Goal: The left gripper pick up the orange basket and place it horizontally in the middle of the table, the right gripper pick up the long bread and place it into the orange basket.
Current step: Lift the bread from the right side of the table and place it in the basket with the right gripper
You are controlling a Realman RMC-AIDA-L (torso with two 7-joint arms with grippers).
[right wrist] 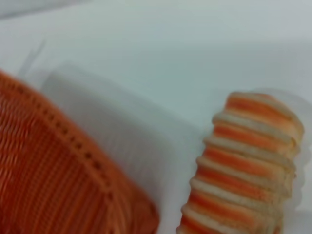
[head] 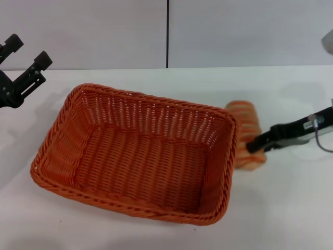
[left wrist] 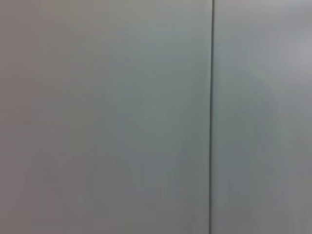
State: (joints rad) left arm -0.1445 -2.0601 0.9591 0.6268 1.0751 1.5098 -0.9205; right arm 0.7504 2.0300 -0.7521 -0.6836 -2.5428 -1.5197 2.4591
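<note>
The orange basket (head: 135, 156) lies on the white table (head: 291, 208) in the middle of the head view, with nothing inside it. Its rim also shows in the right wrist view as the orange basket (right wrist: 53, 165). Just past the basket's right end lies the long bread (head: 244, 125), partly hidden behind the rim. It fills the lower part of the right wrist view as the striped long bread (right wrist: 243, 170). My right gripper (head: 256, 146) reaches in from the right and its tip overlaps the bread's near end. Raised at the far left, away from the basket, my left gripper (head: 26, 54) is open.
A grey wall with a dark vertical seam (head: 167, 34) stands behind the table, and the left wrist view shows only that wall seam (left wrist: 211, 117). A thin cable (head: 320, 140) hangs from the right arm. Bare white tabletop lies in front of and to the right of the basket.
</note>
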